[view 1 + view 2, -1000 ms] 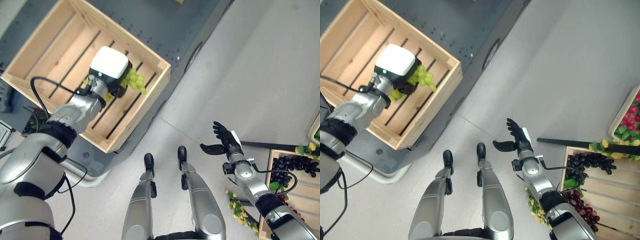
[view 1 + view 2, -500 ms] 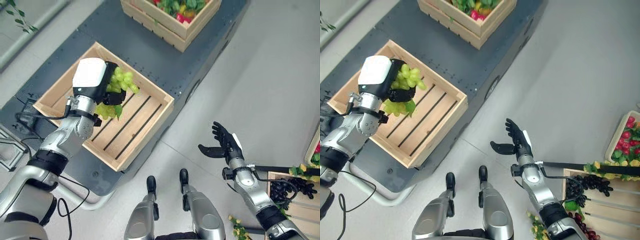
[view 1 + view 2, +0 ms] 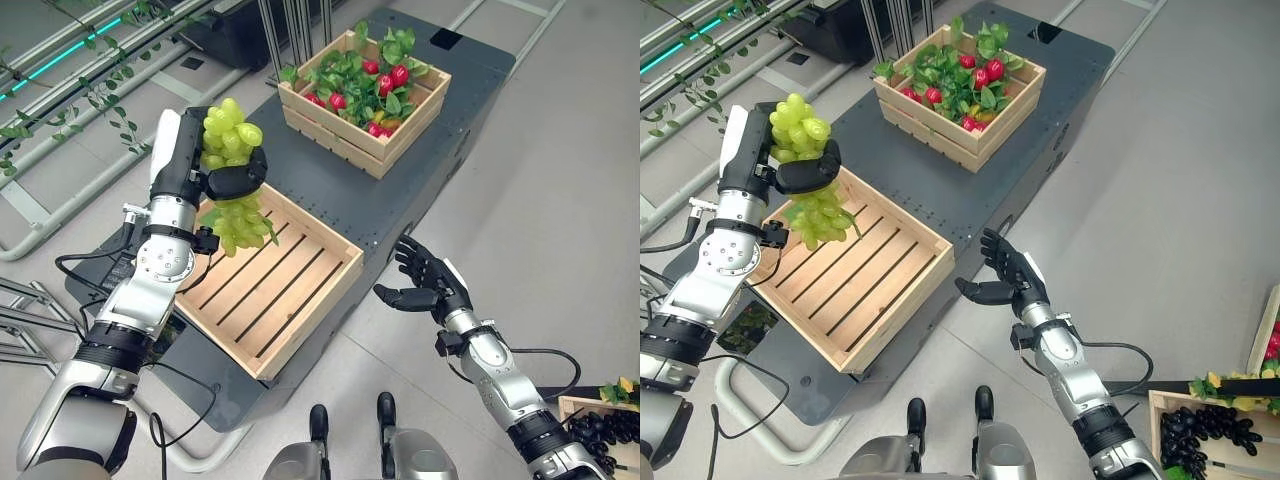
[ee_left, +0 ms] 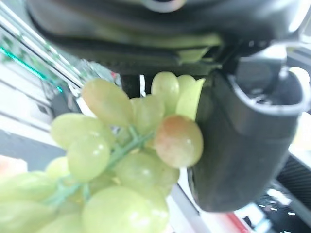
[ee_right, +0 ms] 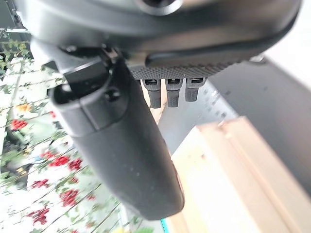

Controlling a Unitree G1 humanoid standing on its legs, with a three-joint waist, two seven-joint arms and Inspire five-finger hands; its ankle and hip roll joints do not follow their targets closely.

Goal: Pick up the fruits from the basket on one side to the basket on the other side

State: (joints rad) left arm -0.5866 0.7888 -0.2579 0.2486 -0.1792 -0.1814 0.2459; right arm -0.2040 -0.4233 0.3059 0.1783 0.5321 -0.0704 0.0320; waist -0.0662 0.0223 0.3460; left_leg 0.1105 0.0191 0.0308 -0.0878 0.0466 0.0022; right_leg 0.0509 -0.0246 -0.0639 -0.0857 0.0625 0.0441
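While the left hand (image 3: 215, 180) grips the green grapes (image 3: 228, 205) above the slatted crate (image 3: 262, 280), which looks bare, release remains; farther right, the right hand (image 3: 428, 288) hangs spread and idle.

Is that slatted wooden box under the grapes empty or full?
Empty: the wooden crate shows bare slats; the green grapes hang above it in the left hand.

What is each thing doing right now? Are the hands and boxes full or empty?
left hand: shut on the green grapes, held up in the air.
green grapes: hanging above the slatted crate, not in it.
slatted crate: empty.
far crate: full of red fruit and leaves.
right hand: open, holding nothing.
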